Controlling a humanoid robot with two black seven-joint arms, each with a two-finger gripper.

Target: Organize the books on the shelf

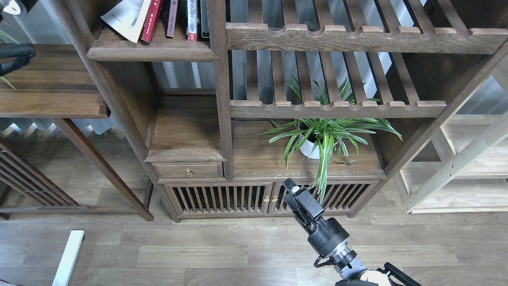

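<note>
The books (158, 18) stand on the shelf (152, 51) at the top left of the bookcase (222, 119): a white one leans tilted at the left, beside a red one and slimmer upright volumes. Well below, the right gripper (295, 194) hangs empty before the slatted cabinet doors (222, 198), near the potted plant (323, 137); its jaws are seen edge-on, so I cannot tell whether they are released. The left gripper is mostly out of view.
</note>
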